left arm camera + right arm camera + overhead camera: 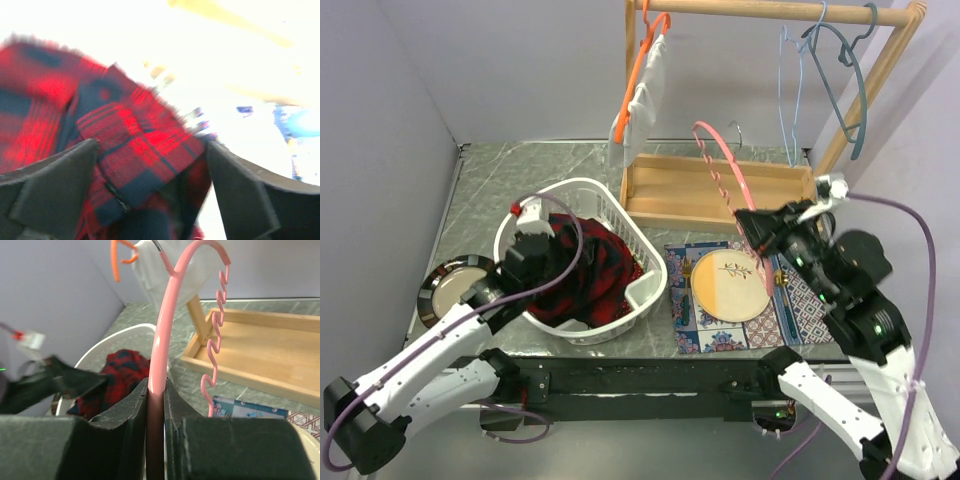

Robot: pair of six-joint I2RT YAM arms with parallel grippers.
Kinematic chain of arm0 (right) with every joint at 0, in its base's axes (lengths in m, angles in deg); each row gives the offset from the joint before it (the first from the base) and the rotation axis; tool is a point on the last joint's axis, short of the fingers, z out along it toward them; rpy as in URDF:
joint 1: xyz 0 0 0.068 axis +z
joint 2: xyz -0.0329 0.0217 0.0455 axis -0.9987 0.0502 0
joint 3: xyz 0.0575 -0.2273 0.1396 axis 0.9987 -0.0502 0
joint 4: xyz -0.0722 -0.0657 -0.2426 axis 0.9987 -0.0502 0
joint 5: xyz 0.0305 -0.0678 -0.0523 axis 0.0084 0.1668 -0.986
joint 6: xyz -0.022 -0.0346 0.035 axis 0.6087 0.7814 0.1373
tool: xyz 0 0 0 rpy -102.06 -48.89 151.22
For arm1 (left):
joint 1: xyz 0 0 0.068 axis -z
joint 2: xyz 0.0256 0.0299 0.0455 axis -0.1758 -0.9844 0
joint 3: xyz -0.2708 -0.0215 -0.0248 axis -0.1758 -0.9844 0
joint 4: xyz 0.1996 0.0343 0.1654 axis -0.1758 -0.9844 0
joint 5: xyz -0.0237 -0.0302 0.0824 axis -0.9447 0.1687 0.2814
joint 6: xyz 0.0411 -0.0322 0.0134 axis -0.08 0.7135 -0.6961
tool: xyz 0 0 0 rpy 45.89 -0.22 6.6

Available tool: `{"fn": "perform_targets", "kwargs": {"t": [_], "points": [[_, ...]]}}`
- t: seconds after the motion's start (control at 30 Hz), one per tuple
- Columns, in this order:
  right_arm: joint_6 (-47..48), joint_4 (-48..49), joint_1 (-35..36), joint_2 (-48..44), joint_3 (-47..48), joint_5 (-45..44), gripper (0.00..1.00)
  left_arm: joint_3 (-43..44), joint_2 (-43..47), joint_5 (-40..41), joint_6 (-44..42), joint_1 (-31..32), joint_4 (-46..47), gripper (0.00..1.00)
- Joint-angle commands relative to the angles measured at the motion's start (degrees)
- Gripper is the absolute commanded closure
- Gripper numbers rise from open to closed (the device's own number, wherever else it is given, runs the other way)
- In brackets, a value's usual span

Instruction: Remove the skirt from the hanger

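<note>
Top external. A: where is the skirt [585,275] sitting?
B: It is lying bunched inside the white basket [655,280], not hanging from anything. The left hand [548,252] is reaching down into the basket over it. Left wrist is showing the fingers [50,195] spread wide with a plaid fold between them, not pinching. I am reading that hand as released, likely because the cloth is already resting in place.
A: And the hanger [160,340]?
B: The right hand [752,225] is holding it up in the air, right of the basket and well apart from it. Right wrist is showing both fingers clenched on the pink bar, hook pointing up, no cloth on it. Holding it high is probably keeping it from snagging the skirt.
A: Task looking done?
B: Judging so; only the hanger is needing a place.
A: Counts?
B: One skirt, one basket. Four hangers: the pink one, one orange hanger [636,78] carrying a white garment [645,105], and two bluish hangers [860,120] bare. Those three are hanging on the wooden rail [770,10] beyond the basket. Two plates [450,285] are sitting on the counter [490,180], one just left of the basket, one on a patterned mat [685,315] to its right. One wooden tray [680,190] beyond it.
</note>
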Motion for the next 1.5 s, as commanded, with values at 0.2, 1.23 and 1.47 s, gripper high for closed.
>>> {"fn": "perform_targets", "kwargs": {"t": [0.2, 1.23, 1.47], "points": [[2.03, 13.97, 0.35, 14.44, 9.91, -6.48, 1.00, 30.83, -8.21, -2.03, -20.14, -0.25, -8.22, 0.01], [0.63, 25.74, -16.87, 39.23, 31.62, -1.39, 1.00, 12.57, 0.31, -1.13, -28.24, -0.86, 10.77, 0.01], [1.50, 26.01, -19.60, 45.73, 36.72, 3.62, 1.00, 12.30, 0.57, -0.96, -28.32, -0.77, 10.86, 0.01]]}}
